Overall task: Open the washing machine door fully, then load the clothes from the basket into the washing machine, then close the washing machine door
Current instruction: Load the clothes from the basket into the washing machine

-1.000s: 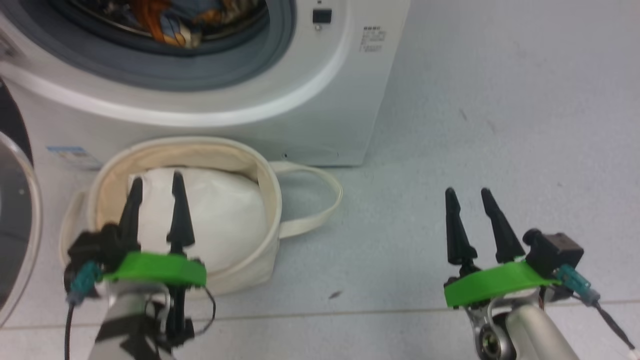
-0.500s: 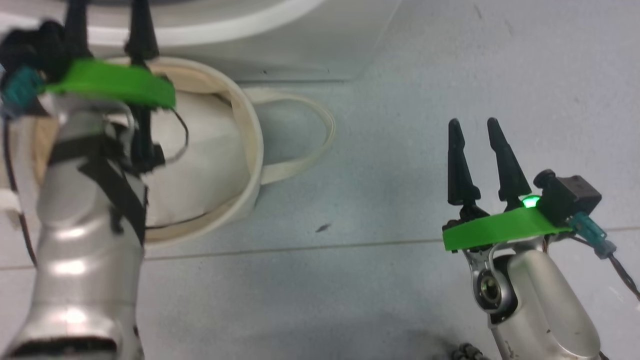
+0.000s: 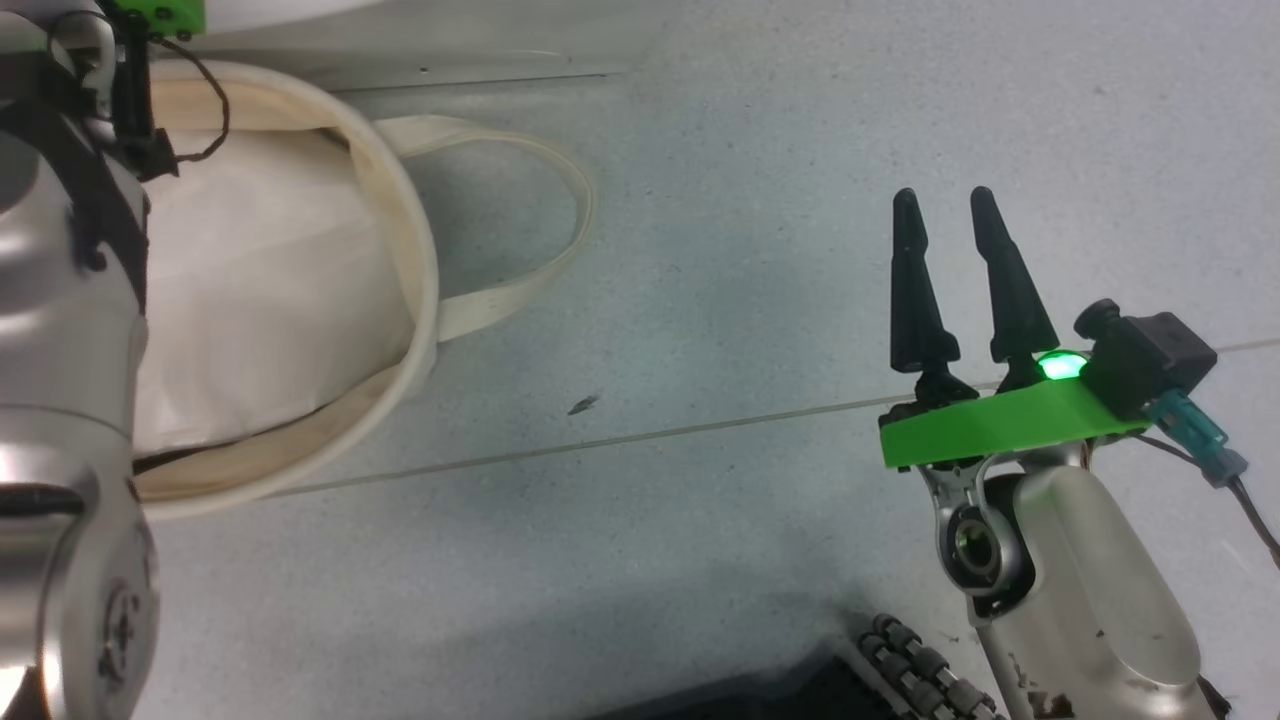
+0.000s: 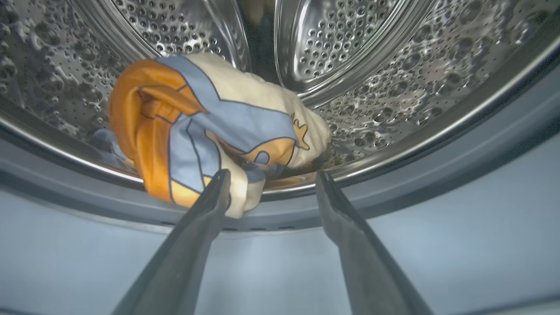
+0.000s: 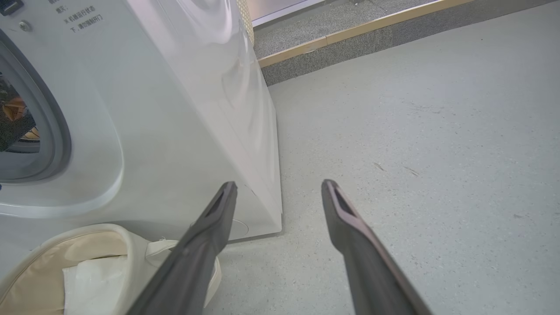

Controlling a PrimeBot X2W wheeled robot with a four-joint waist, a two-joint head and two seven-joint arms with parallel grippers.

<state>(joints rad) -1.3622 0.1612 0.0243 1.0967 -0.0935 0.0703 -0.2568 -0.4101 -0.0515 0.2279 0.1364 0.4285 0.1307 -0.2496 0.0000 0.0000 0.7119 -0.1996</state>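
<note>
Where the left arm's silver forearm (image 3: 60, 400) crosses the head view, it hides the left part of the basket (image 3: 405, 210). Floor (image 3: 750, 250): pale grey, speckled, with one small dark fleck (image 3: 583, 404) lying between the basket and the right gripper (image 3: 943, 200). That gripper hangs over bare floor, well apart from the basket, jaws spread, nothing between them. A low kerb (image 5: 372, 26) runs behind the washing machine (image 5: 183, 109). Basket: cream canvas, touching the machine's front, one strap handle (image 3: 560, 230) flopped on the floor; holds a plain white liner (image 3: 260, 280). Drum (image 4: 393, 65): steel, perforated; holds the clothes (image 4: 197, 118), bunched at the front lip and drooping onto the grey seal (image 4: 437, 166). Left gripper (image 4: 272, 177): at the drum mouth, jaws wide, gripping nothing.
</note>
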